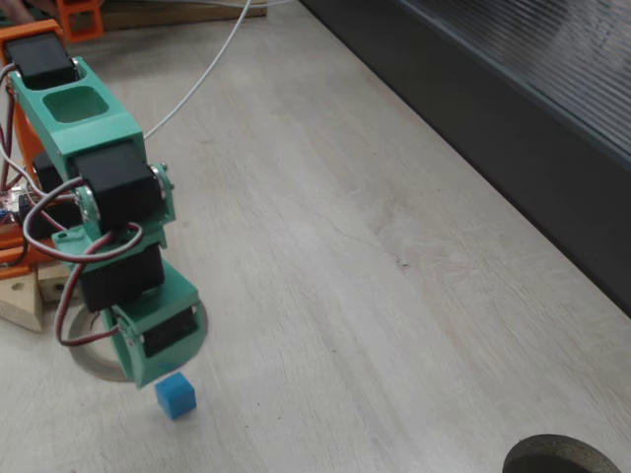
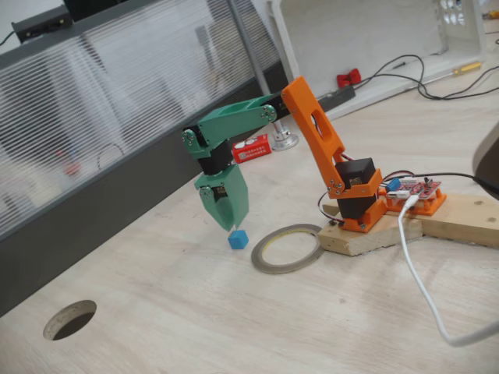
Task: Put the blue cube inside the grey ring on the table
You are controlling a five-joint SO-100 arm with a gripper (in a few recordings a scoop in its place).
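**Cube on the table beside the ring, gripper poised just above it**

Currently, reading one fixed view from left to right, a round cut-out (image 2: pixel 70 319) opens in the table (image 2: pixel 195 327) near the lower left corner. Next comes the green forearm, pointing straight down, with the gripper (image 2: pixel 227 224) ending just over the blue cube (image 2: pixel 238 238). The cube rests on the table, outside the grey ring (image 2: pixel 286 248), which lies flat just to its right. Beyond the ring stand the orange base (image 2: pixel 360 204) on its wooden block (image 2: pixel 405 230) and a white cable (image 2: pixel 425 288) trailing forward.

In the other fixed view the gripper (image 1: pixel 158 372) hangs directly above the cube (image 1: pixel 175 395), with the ring (image 1: pixel 94 363) partly hidden behind the arm. I cannot tell whether the jaws are parted or closed; they look close together, and the cube does not appear to be held.

Risks, as I judge them: if the jaws descend off-centre, a fingertip could press on the cube's top or edge and skid it away. A weak pinch on such a small block could drop it short of the hole. The ring is light and thin, so a brush from the gripper could shift it.

A small red box (image 2: pixel 251 148) behind the arm carries print too small to read.
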